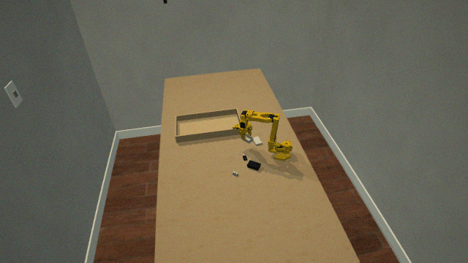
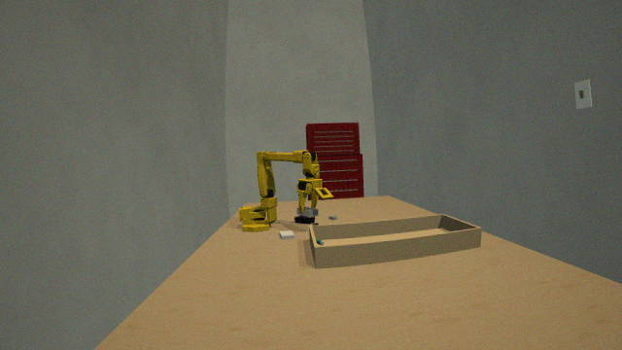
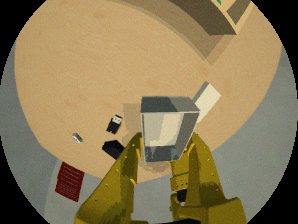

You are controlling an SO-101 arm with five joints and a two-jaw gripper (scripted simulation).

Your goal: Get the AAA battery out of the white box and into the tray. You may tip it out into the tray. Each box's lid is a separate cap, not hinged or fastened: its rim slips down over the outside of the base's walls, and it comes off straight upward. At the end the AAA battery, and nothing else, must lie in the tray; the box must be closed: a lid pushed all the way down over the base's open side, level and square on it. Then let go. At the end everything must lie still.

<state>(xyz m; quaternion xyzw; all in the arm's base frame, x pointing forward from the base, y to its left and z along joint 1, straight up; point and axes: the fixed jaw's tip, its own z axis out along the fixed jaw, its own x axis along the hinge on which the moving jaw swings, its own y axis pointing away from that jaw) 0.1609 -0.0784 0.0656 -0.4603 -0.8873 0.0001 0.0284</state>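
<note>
Grey walls enclose a long tan surface (image 1: 205, 204). The white box base (image 3: 166, 123) is held in the claw (image 3: 162, 156), which is clamped narrowly on it; its open side faces the wrist camera. The AAA battery (image 2: 320, 241) is seen lying in the tray (image 2: 389, 250), in the corner nearest the arm. The white lid (image 1: 257, 140) lies beside the tray, ready for recapping. The arm is folded, elbow high, forearm level, claw pointed down just outside the tray's end wall.
</note>
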